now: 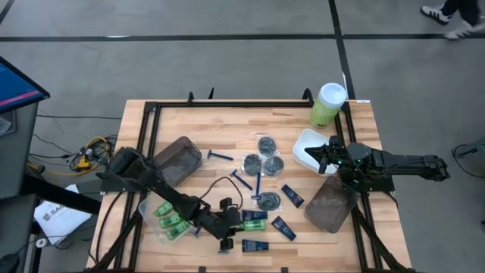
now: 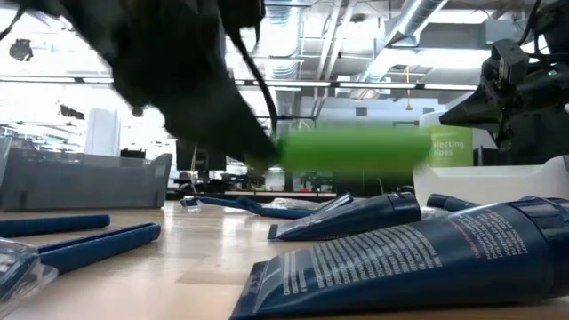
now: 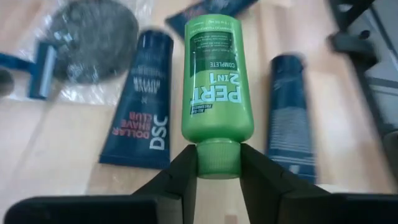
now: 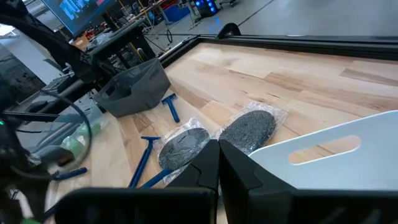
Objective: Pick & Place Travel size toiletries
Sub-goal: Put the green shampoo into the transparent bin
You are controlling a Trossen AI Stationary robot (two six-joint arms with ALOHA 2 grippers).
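My left gripper (image 3: 217,155) is shut on a bright green mini bottle (image 3: 216,81), near the table's front edge (image 1: 241,220). The low view shows the bottle (image 2: 356,147) lying level above the wood. Below it lie dark-blue tubes (image 3: 142,99) (image 3: 291,112). Dark round pads (image 1: 267,144), blue-handled razors (image 1: 221,156) and another tube (image 1: 292,196) lie flat mid-table. More green bottles (image 1: 170,220) lie in a clear tub at the front left. My right gripper (image 4: 217,163) is shut and holds nothing, above the white tub (image 4: 323,155). My left gripper pinches the green bottle's cap (image 3: 217,163) between its two fingers (image 3: 180,177), one on each side of the cap. The bottle's body sticks out forward past the fingertips, along the line of the fingers. It is lifted clear of the table and lies about level.
Two smoky tubs stand on the table, one at the left (image 1: 178,159) and one at the right front (image 1: 331,203). A tall pale-green canister (image 1: 328,104) stands at the far right corner. A black frame (image 1: 227,104) rims the table. Bare wood lies along the far side.
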